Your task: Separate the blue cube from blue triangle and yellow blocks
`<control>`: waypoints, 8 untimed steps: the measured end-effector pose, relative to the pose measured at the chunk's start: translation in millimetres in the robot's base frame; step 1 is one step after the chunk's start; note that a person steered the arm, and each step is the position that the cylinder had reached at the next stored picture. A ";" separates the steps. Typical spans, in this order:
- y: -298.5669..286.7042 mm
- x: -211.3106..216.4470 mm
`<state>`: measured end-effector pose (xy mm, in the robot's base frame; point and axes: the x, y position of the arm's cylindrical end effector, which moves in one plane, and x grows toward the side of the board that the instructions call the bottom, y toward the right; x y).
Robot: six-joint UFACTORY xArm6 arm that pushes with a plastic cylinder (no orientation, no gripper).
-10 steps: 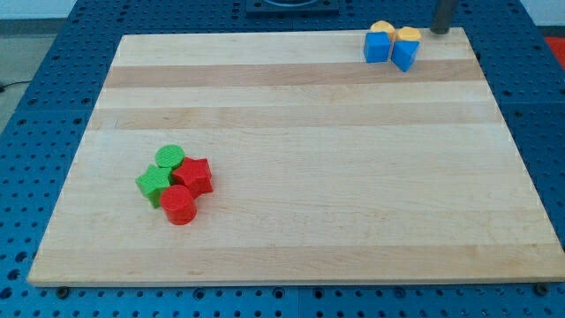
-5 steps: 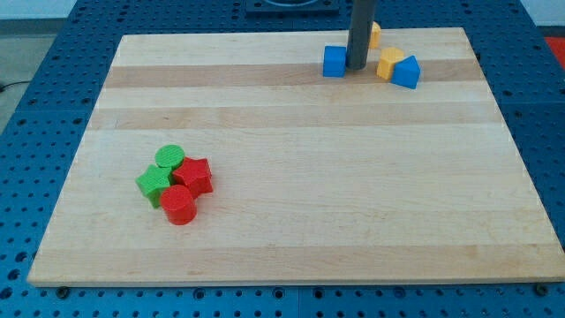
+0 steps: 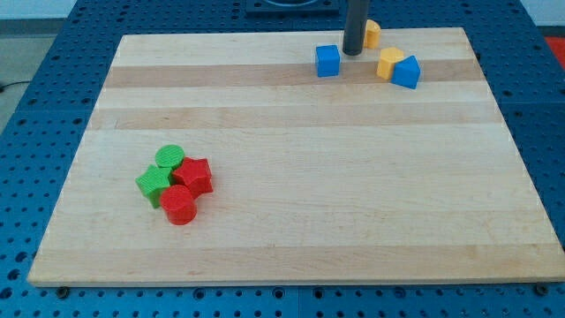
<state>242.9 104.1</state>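
The blue cube (image 3: 327,60) sits alone near the view's top, left of the others. My tip (image 3: 352,52) stands just right of and slightly above the cube, apart from it. A yellow block (image 3: 372,34) lies right behind the rod at the board's top edge, partly hidden. Another yellow block (image 3: 389,64) touches the blue triangle (image 3: 407,71) further to the view's right.
A cluster at the view's lower left holds a green cylinder (image 3: 169,158), a green block (image 3: 154,185), a red star-like block (image 3: 196,175) and a red cylinder (image 3: 179,204). The wooden board (image 3: 300,221) lies on a blue perforated table.
The tip came from the top right corner, pushed the blue cube left out of the group, then moved slightly toward the view's top. The yellow block and blue triangle shifted slightly.
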 end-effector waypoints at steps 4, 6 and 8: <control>-79.5 66.4; -93.1 119.0; -70.1 80.9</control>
<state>323.8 34.0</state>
